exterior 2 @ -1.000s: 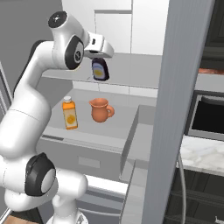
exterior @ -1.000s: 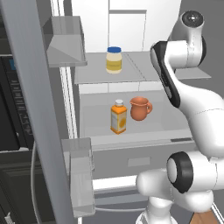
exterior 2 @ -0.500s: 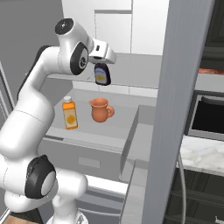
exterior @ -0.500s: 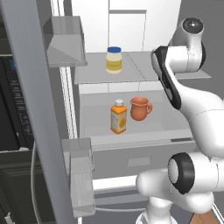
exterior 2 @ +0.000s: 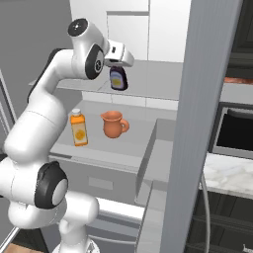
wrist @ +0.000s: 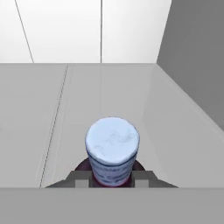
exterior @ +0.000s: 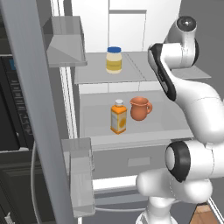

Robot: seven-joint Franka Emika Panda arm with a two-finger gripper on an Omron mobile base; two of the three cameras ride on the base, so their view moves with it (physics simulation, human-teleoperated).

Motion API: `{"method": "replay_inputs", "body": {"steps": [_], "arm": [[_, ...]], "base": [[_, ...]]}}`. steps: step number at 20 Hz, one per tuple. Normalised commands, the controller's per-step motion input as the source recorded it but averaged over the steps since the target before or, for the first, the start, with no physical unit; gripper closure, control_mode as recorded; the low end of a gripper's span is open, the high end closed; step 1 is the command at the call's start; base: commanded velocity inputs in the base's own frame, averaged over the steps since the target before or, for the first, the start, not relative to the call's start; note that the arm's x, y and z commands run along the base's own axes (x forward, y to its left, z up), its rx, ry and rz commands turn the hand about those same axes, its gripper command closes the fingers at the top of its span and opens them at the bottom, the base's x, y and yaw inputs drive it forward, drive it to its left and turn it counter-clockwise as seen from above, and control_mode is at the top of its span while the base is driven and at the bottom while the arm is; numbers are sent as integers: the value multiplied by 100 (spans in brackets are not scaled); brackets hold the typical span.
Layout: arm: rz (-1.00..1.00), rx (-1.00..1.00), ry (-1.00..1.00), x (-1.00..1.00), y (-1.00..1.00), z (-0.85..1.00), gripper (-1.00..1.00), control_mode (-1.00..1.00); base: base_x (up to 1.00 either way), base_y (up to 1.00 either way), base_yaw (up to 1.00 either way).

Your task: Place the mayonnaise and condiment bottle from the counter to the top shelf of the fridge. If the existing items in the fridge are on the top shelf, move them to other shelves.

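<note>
my end effector [exterior 2: 117, 68] is clamped on the neck of the condiment bottle [exterior 2: 117, 78], a small dark bottle with a bluish cap, and holds it hanging over the right half of the top shelf [exterior: 175, 74] of the open fridge [exterior 2: 163, 29]. in the hand view the pale cap [wrist: 112, 142] sits between my two fingertips [wrist: 81, 179], with bare grey shelf stretching ahead to the white back wall. the mayonnaise [exterior: 113, 60], a stubby cream jar with a blue lid, already stands on the left part of that shelf. one shelf down, the orange bottle [exterior: 118, 116] and the terracotta jug [exterior: 140, 108] stand side by side.

to do this step well, i judge i should carry the bottle a little deeper, lower it straight until its base rests flat, and only then release, keeping well apart from the jar.

compared with a second ago, my arm has reached further in and the bottle has moved inward, nearer the back wall; everything else has stayed put.
</note>
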Motion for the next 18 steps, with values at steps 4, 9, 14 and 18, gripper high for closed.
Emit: {"method": "replay_inputs", "body": {"steps": [4, 9, 14, 18], "arm": [[0, 0, -2, 71, 0, -6, 100, -100], [0, 1, -1, 55, -4, -37, 100, -100], [0, 2, -2, 25, -7, -37, 100, -100], [0, 0, -6, 15, 0, -17, 100, -100]], "base": [[0, 0, 0], [0, 0, 0], [0, 0, 0], [0, 0, 0]]}}
